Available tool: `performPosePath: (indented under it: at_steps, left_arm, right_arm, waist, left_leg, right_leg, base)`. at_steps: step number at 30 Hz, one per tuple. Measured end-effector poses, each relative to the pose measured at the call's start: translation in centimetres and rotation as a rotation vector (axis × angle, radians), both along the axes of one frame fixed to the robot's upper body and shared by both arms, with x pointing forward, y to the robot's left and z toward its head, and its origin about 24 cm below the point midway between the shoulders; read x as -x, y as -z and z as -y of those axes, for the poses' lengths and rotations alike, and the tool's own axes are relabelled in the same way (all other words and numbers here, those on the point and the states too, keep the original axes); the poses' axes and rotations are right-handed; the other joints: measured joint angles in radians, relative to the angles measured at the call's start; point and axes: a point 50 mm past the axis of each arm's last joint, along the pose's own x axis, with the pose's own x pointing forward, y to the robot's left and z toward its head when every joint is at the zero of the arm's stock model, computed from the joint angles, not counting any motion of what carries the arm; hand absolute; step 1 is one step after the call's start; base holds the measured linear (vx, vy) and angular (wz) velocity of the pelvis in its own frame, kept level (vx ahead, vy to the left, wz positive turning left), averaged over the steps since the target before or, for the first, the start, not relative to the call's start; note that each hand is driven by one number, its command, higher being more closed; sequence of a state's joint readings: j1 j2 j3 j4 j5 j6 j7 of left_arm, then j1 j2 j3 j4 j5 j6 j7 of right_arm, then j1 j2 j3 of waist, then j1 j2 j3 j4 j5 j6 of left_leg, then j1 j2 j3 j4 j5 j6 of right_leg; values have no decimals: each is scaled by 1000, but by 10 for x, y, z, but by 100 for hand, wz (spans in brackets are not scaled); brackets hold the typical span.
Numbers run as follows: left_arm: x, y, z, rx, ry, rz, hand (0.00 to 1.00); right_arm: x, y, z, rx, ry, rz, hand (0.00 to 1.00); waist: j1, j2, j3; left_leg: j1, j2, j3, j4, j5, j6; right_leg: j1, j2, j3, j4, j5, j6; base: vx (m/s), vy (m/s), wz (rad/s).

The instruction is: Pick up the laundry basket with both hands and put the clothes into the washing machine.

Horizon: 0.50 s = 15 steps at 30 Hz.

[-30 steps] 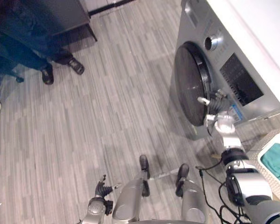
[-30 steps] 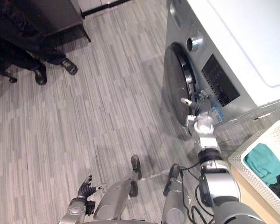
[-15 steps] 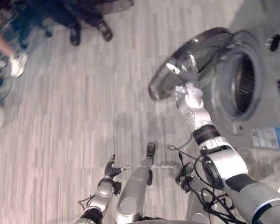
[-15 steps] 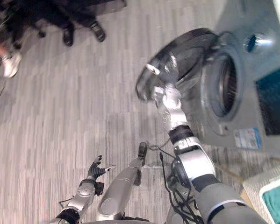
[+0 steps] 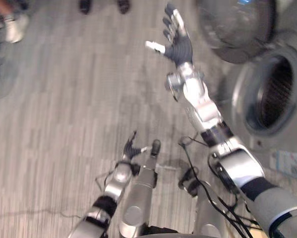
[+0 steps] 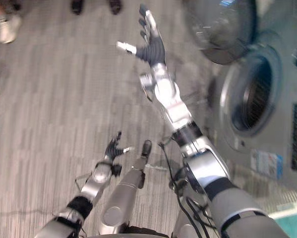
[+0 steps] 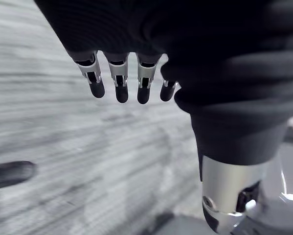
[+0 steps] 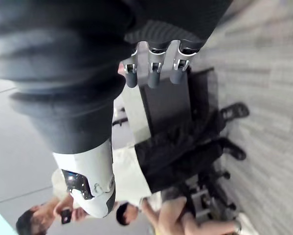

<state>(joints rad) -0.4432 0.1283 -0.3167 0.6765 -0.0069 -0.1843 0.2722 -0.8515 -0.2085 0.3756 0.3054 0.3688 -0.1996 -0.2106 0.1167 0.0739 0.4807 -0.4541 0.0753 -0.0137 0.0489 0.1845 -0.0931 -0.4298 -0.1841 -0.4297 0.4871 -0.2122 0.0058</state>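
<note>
Washing machine (image 5: 287, 134) stands on the robot's right, its round door (image 5: 235, 25) swung open. The right hand (image 5: 179, 45) is raised beside this door with fingers spread, apart from it. The left hand (image 5: 130, 148) hangs low over the floor (image 5: 64, 109), fingers relaxed.

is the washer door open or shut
Open: the round door stands clear of the drum opening, whose dark inside shows.

Blurred, edge-cut washer door (image 5: 236, 27)
</note>
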Motion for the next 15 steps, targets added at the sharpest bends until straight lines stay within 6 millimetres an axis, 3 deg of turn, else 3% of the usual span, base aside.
performPosePath:
  at_steps: [1, 2, 3, 4, 5, 6, 8, 9, 10, 12, 13, 15]
  left_arm:
    - [-10, -14, 2, -10, 8, 44, 0]
    - [-27, -41, 1, -35, 5, 129, 0]
    - [-34, -52, -1, -54, 1, 160, 0]
    - [-51, -80, -11, -108, -29, 234, 0]
    - [-65, -103, -20, -137, -65, 280, 0]
    - [-71, -114, -26, -150, -85, 297, 0]
    - [-87, -154, -65, -213, -214, 352, 0]
    - [-89, -167, -80, -230, -266, 367, 0]
    - [-89, -172, -91, -234, -310, 369, 0]
    - [-90, -161, -100, -291, -304, 313, 0]
    - [-89, -161, -105, -297, -320, 304, 0]
    - [-85, -173, -135, -335, -402, 308, 0]
  right_arm:
    - [7, 11, 4, 8, -5, -7, 0]
    - [20, 32, 12, 19, -23, -24, 0]
    - [26, 41, 15, 26, -33, -41, 0]
    - [35, 58, 21, 39, -55, -77, 0]
    - [44, 71, 26, 46, -72, -101, 0]
    - [49, 77, 29, 47, -81, -115, 0]
    - [65, 106, 43, 23, -78, -195, 0]
    - [70, 118, 49, 18, -65, -237, 0]
    - [72, 126, 56, 5, -42, -264, 0]
    - [81, 152, 72, -29, 30, -367, 0]
    - [83, 155, 75, -37, 42, -378, 0]
    - [93, 165, 81, -48, 62, -410, 0]
  waist:
    - [-15, -11, 6]
    - [-47, -36, 17]
    - [-63, -47, 23]
    - [-99, -71, 26]
    - [-115, -93, 28]
    - [-122, -103, 28]
    - [-167, -134, 27]
    - [-174, -144, 27]
    - [-180, -144, 27]
    - [-205, -147, 27]
    - [-213, -149, 26]
    - [-218, -167, 27]
  left_leg:
    - [-1, 6, 20, -4, 0, 0]
    - [-2, 17, 60, -10, 0, 0]
    - [-2, 23, 78, -12, 0, 0]
    - [-6, 36, 118, -15, -1, 1]
    - [-11, 52, 160, -15, -4, 5]
    - [-15, 59, 178, -14, -4, 5]
    - [-33, 81, 226, -14, -4, 6]
    - [-38, 89, 244, -14, -5, 6]
    - [-43, 93, 252, -13, -5, 6]
    - [-56, 100, 268, -7, -9, 13]
    - [-64, 102, 271, -2, -10, 15]
    - [-91, 117, 298, 4, -11, 15]
  right_leg:
    - [-12, 6, 21, -8, 11, 3]
    - [-31, 21, 58, -29, 36, 3]
    - [-38, 29, 75, -40, 50, 3]
    - [-58, 47, 111, -67, 78, 3]
    - [-76, 69, 149, -94, 108, 2]
    - [-86, 79, 169, -107, 122, 3]
    - [-116, 108, 211, -144, 160, 0]
    - [-127, 118, 225, -154, 170, -2]
    - [-131, 123, 230, -160, 174, -3]
    - [-144, 140, 245, -179, 189, -8]
    - [-155, 142, 248, -178, 191, -10]
    - [-193, 156, 271, -184, 208, -18]
  base:
    - [-100, 27, -109]
    - [-70, 14, -86]
    - [-79, 8, -108]
    - [-64, -6, -113]
    - [-51, -7, -115]
    - [-36, -19, -106]
    - [-21, -24, -78]
    - [-7, -23, -49]
    - [-6, -29, -40]
    - [-6, -19, -30]
    - [-12, -20, -30]
    - [-17, -30, -37]
